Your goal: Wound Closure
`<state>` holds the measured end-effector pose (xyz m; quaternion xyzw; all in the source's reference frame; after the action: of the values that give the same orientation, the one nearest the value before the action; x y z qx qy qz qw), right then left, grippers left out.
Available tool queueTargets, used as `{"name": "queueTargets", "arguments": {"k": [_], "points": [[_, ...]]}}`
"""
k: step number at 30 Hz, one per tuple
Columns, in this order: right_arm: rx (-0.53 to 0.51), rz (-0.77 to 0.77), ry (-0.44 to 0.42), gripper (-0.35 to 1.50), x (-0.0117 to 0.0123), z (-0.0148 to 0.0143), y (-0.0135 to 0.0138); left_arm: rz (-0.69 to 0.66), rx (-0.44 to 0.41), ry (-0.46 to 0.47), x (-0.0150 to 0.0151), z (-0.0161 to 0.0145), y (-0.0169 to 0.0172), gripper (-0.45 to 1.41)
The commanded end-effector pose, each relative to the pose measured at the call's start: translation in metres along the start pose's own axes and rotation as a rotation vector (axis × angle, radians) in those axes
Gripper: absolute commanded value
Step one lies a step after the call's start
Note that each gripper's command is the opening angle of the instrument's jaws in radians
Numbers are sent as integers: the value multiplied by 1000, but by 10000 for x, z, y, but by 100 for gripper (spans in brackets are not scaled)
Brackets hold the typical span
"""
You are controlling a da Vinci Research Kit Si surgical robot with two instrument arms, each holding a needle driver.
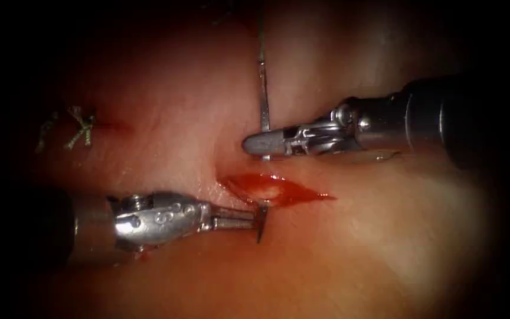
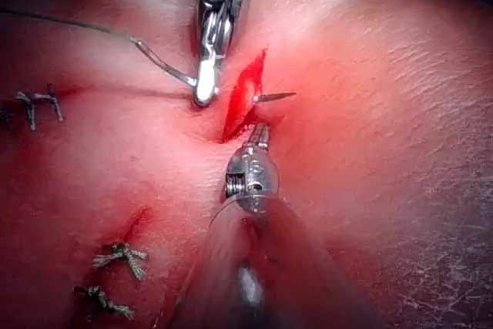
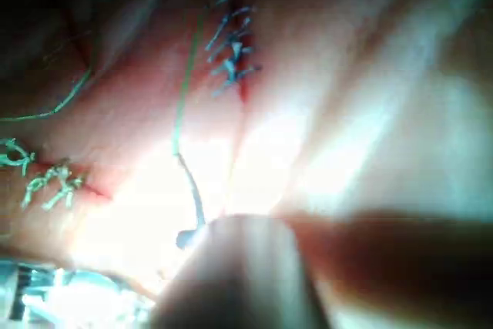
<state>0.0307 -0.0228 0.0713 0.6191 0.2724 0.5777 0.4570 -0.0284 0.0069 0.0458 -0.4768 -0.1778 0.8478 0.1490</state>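
The cut lies open in the tissue, wet with red fluid. The curved needle spans it. Its rear part sits at the cut's far edge, and my right tool, coming from the right, is shut on it near the tail. The needle tip stands out of the near edge, where my left tool is next to it, not gripping it. In the left wrist view the tip sticks out beside the left jaws. Thread runs from the tail away over the tissue.
Finished stitches with cut thread ends sit on the tissue to the left of the cut. More knots and a sutured line show in the wrist views. The thread trails across the tissue.
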Motion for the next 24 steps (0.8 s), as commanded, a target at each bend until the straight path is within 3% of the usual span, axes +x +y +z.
{"name": "queueTargets", "arguments": {"k": [1,6,8,10,11,12,13,14,15,16,19,24], "points": [[3,9,-13,-35,-1,10,2,2,-1,1,-3,8,-2,-45],[4,13,-20,-35,-5,12,1,2,-1,1,-3,8,-2,-45],[33,17,61,-35,3,7,0,2,-1,1,-3,8,-2,-45],[50,0,88,-35,6,5,0,2,-1,1,-3,8,-2,-45],[71,-61,155,58,13,0,2,8,-1,1,-3,8,-2,-45],[79,-89,182,81,17,-2,3,8,-1,1,-3,8,-2,-45],[79,-89,182,81,17,-2,3,8,-1,1,-3,8,-2,-45],[77,-117,190,100,19,-3,4,14,-1,1,-3,8,-2,-45],[64,-191,210,106,23,-6,5,19,-1,1,-3,7,-2,-45],[8,-431,252,108,33,-13,8,53,-3,1,0,5,-1,-45],[-116,-710,249,118,42,-20,11,95,-6,1,6,1,0,-43],[-166,-761,247,120,52,-32,15,184,-4,36,12,-5,1,-13]]}}
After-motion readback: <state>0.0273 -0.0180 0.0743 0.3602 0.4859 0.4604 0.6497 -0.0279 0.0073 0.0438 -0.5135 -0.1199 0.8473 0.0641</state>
